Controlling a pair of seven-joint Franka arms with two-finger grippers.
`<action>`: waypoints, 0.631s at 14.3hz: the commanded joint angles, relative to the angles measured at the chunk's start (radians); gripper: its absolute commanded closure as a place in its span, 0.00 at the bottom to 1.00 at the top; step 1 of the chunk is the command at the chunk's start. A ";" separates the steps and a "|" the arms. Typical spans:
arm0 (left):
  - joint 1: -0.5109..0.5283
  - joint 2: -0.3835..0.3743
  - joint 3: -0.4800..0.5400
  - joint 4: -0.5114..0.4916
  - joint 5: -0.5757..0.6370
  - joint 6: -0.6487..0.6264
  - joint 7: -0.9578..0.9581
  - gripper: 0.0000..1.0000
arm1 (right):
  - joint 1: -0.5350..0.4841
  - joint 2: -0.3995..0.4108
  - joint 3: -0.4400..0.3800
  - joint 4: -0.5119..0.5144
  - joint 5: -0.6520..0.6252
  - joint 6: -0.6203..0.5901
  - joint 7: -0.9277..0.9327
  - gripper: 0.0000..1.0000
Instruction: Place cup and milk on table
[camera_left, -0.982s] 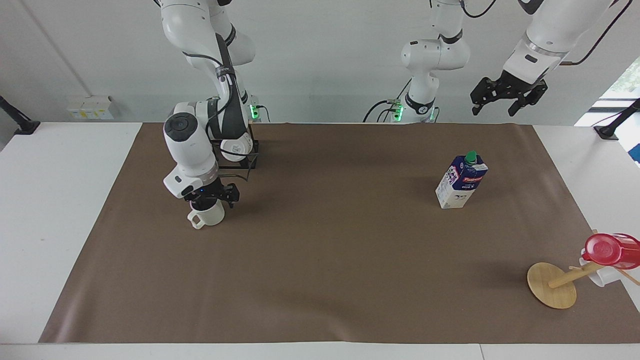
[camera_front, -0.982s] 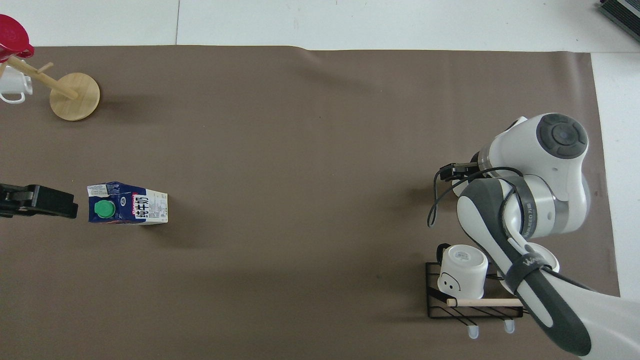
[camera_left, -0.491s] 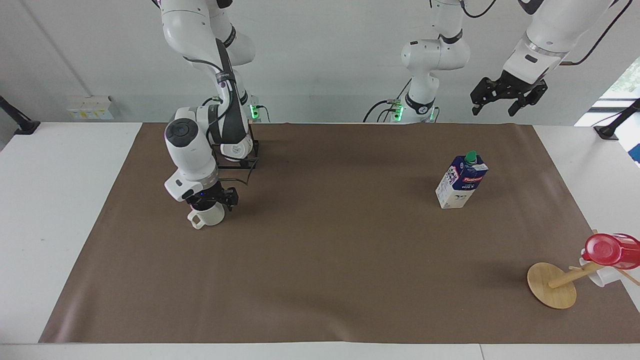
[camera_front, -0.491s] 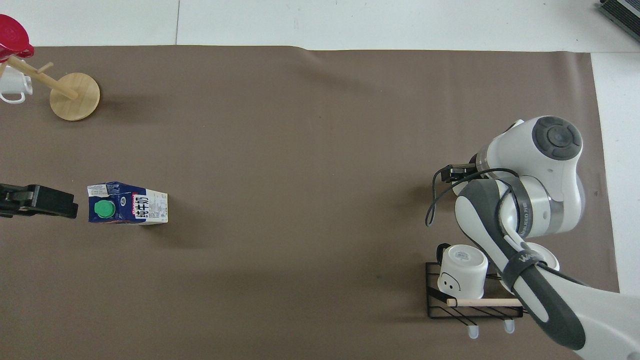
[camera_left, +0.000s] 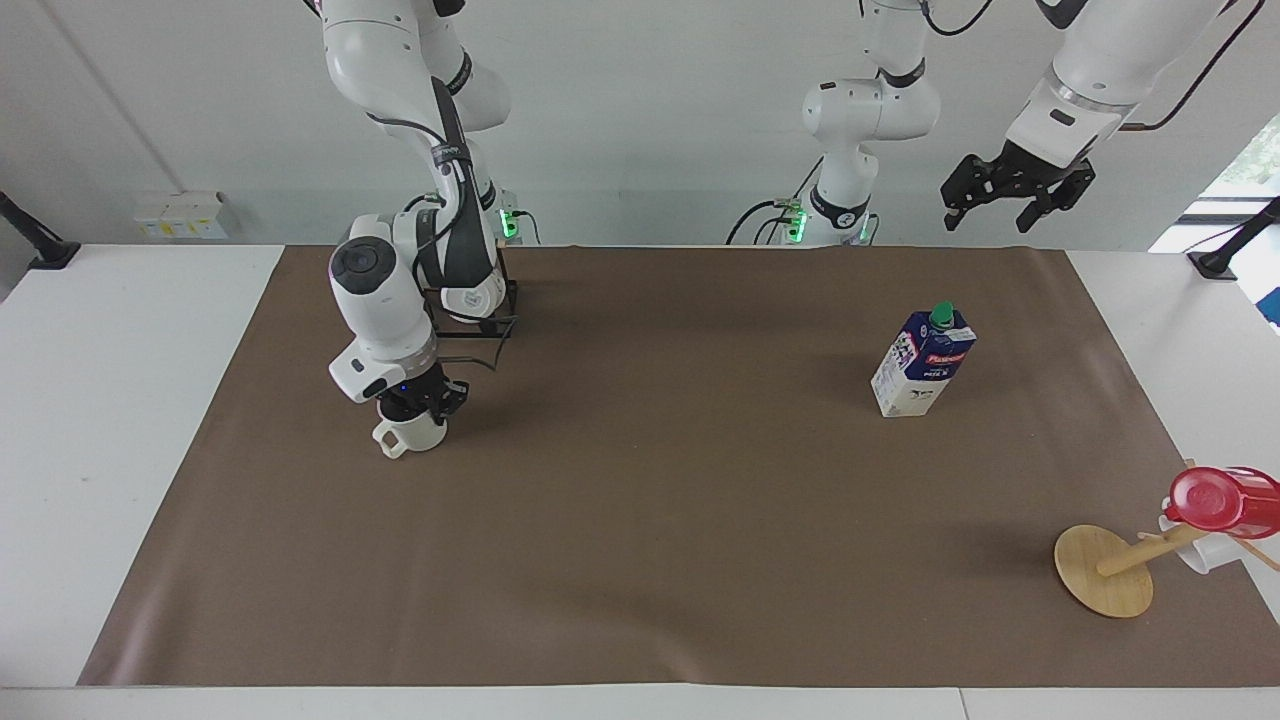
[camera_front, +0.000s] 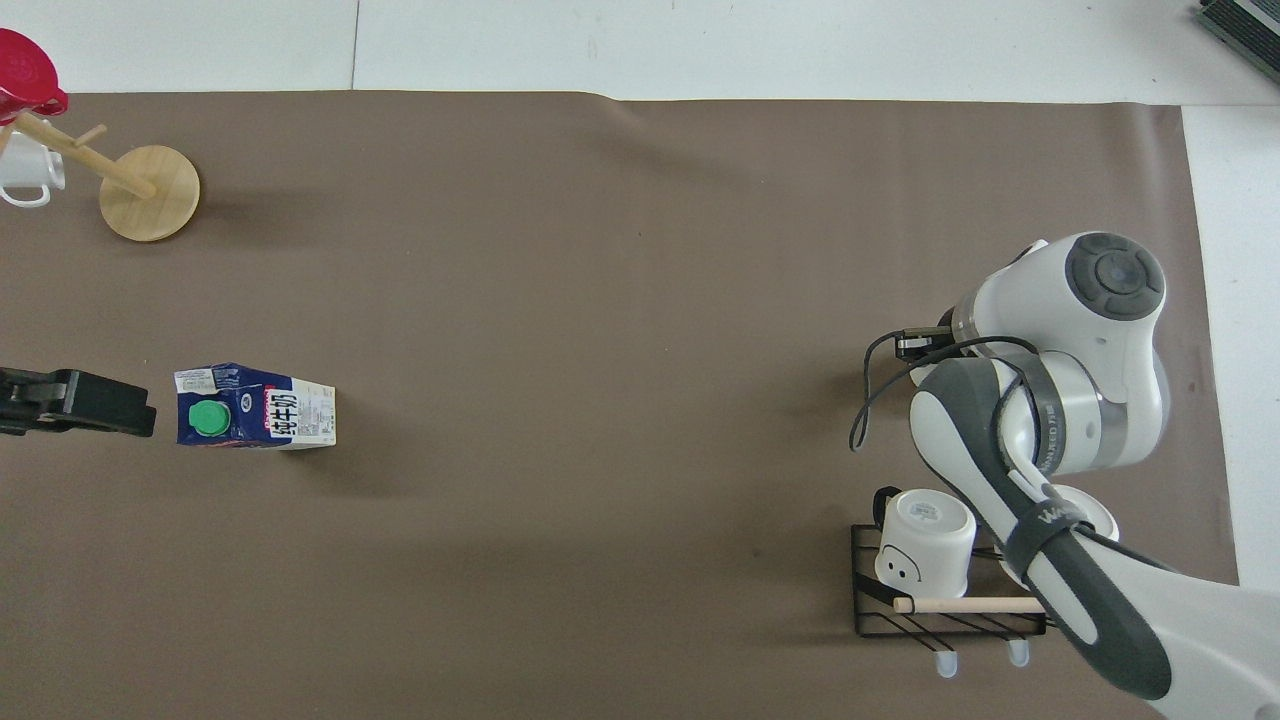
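From across the table, the cup (camera_left: 413, 434) stands upright on the brown mat (camera_left: 640, 520) toward the right arm's end of the table (camera_left: 110, 400), mouth up, its loop handle sticking out toward the table's outer edge and a little away from the robots; it is smooth, glazed cream ceramic, squat and round. The right gripper (camera_left: 420, 404) comes straight down into its mouth with the fingers pinched together on the rim. Just nearer the robots sits a black wire rack (camera_left: 480, 325). The milk (camera_left: 923, 362) stands upright toward the left arm's end, its long axis vertical with a slight lean, green screw cap on top, a glossy dark blue and white carton with a gabled top. The left gripper (camera_left: 1015, 195) hangs high in the air with its black fingers spread wide, holding nothing. An upright wooden mug tree (camera_left: 1105, 568) with a round base stands at the mat's corner, carrying a red translucent cup (camera_left: 1215, 500). From overhead, the right arm's bulky white joints cover most of the cup and right gripper. The milk (camera_front: 255, 406) shows its cap and printed side panel. The left gripper (camera_front: 75, 402) shows as a black shape beside the carton, apart from it. In the rack (camera_front: 945, 590), a white mug (camera_front: 925, 545) sits upside down, a face printed on it, and a wooden dowel crosses the wires.
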 joint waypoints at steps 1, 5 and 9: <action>-0.009 0.001 0.009 0.016 -0.001 -0.015 -0.003 0.00 | -0.010 -0.004 0.008 -0.006 0.026 0.019 0.013 1.00; -0.009 0.001 0.009 0.016 -0.001 -0.015 -0.003 0.00 | 0.001 -0.026 0.008 0.032 0.032 -0.007 0.077 1.00; -0.009 0.001 0.009 0.016 -0.001 -0.015 -0.003 0.00 | 0.019 -0.086 0.019 0.069 0.032 -0.102 0.133 1.00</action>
